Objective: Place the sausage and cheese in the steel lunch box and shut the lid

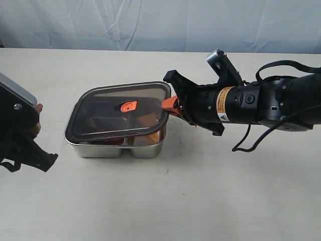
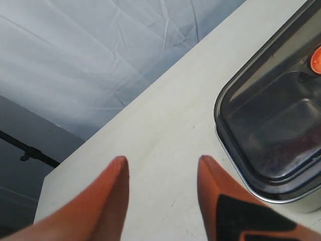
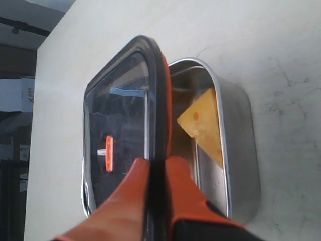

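The steel lunch box point(image 1: 145, 149) stands mid-table. Over it lies the dark tinted lid point(image 1: 108, 111) with its orange valve point(image 1: 128, 106); the edge nearest my right arm is raised off the rim. My right gripper point(image 1: 169, 104) is shut on that edge, one orange finger above and one below point(image 3: 158, 160). The yellow cheese point(image 3: 203, 125) lies in the compartment under the raised edge of the lid point(image 3: 125, 115). A dim reddish shape under the lid may be the sausage point(image 1: 106, 141). My left gripper point(image 2: 160, 160) hangs open over bare table, left of the box point(image 2: 301, 201).
A pale cloth backdrop point(image 1: 150, 20) runs behind the table's far edge. The left arm point(image 1: 20, 130) sits at the table's left side, a short way from the box. The right arm point(image 1: 261, 103) stretches in from the right.
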Robot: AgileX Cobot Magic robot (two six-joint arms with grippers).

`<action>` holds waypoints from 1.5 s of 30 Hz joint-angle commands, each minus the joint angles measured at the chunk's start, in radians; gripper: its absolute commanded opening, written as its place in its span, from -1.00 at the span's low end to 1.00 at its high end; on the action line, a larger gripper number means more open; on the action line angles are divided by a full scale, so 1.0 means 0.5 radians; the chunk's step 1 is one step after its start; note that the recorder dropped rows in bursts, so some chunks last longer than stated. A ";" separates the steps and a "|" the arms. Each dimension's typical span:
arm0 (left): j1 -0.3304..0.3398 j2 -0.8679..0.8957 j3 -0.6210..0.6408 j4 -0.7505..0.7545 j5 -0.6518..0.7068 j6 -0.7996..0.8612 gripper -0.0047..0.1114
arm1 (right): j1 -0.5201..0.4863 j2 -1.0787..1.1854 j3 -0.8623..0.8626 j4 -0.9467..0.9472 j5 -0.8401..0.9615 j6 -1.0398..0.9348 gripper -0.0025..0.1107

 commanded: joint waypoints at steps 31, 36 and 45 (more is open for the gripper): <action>-0.011 -0.014 -0.010 -0.002 0.082 -0.012 -0.19 | 0.001 0.108 -0.003 -0.576 0.078 0.178 -0.97; -0.011 -0.014 -0.010 -0.002 0.086 -0.012 -0.19 | 0.001 0.108 -0.003 -0.580 0.177 0.178 -0.97; -0.011 -0.014 -0.010 -0.002 0.086 -0.012 -0.19 | 0.001 0.108 -0.003 -0.580 0.166 0.178 -0.88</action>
